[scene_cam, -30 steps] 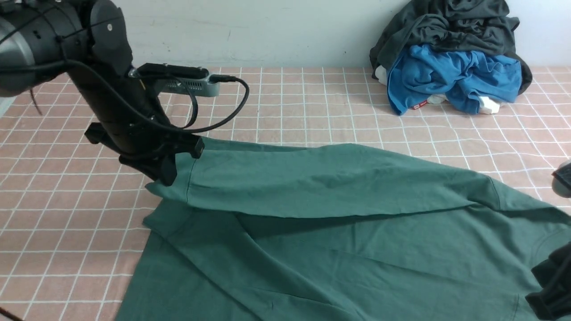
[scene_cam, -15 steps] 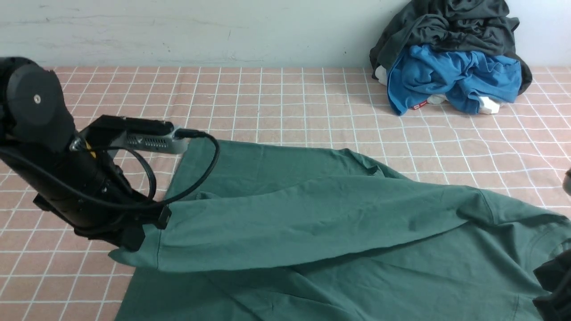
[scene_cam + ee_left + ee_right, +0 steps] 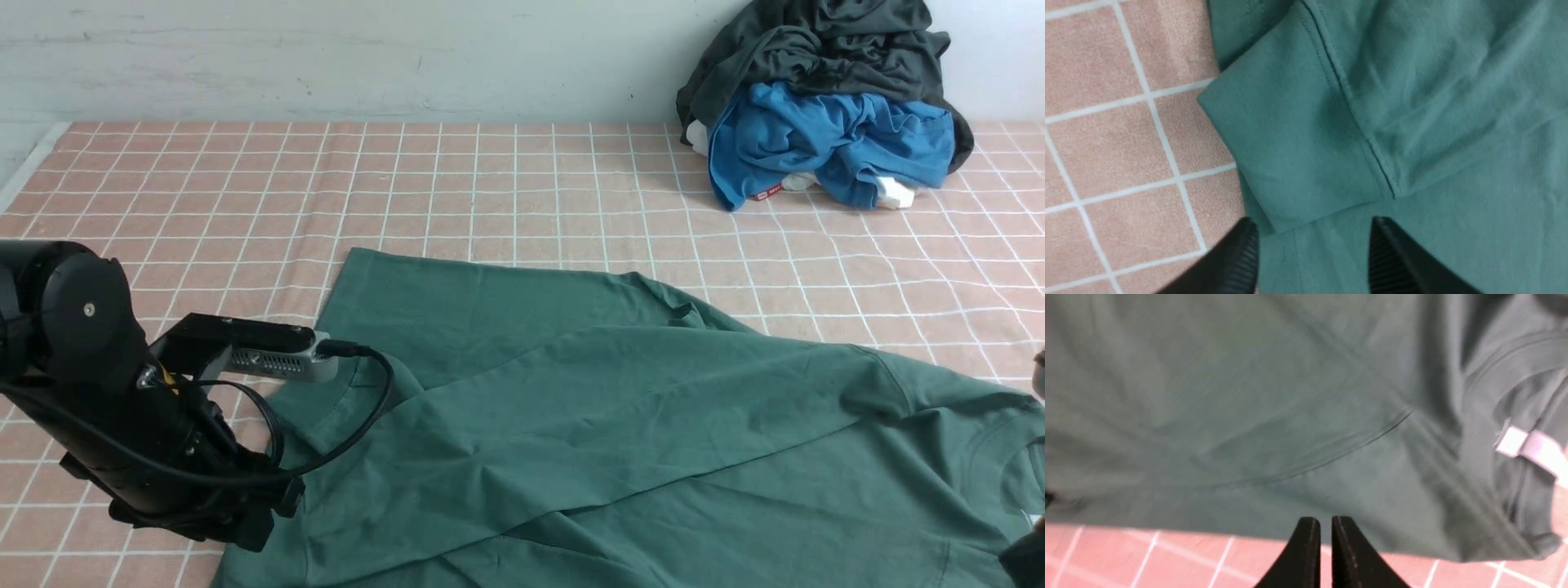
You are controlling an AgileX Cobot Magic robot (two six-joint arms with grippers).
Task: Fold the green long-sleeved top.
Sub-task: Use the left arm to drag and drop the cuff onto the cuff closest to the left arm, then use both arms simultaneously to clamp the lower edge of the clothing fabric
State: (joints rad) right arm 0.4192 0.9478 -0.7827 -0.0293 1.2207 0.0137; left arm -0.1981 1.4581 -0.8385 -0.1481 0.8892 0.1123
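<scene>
The left gripper (image 3: 1312,228) stands with its two black fingers (image 3: 1237,253) well apart and nothing between them. The green long-sleeved top (image 3: 473,302) lies spread on the pink checked cloth (image 3: 490,180), starting right at this gripper and running away from it toward the robot's right. The sleeve cuff (image 3: 1290,155) lies flat on the top's body just ahead of the left gripper's fingertips, free of them, with one corner jutting onto the checked cloth. From the cuff the sleeve (image 3: 588,416) crosses the body in a long diagonal, away from the left gripper, up to the shoulder seam.

The right gripper (image 3: 1326,522) is across the whole garment from the left gripper. Its fingers are together save for a thin slit, with nothing clamped. They hover over the checked cloth at the top's edge, near the neck and its white label (image 3: 1531,447). Far off from the left gripper, at the wall, the dark grey garment (image 3: 816,41) sits heaped over the blue garment (image 3: 824,139).

Earlier the left gripper was pinched on the cuff, holding the sleeve raised farther out over the cloth. Then it carried it lower and nearer the robot. Now the cuff is let go, the sleeve lies flat, and the top's far corner shows uncovered.
</scene>
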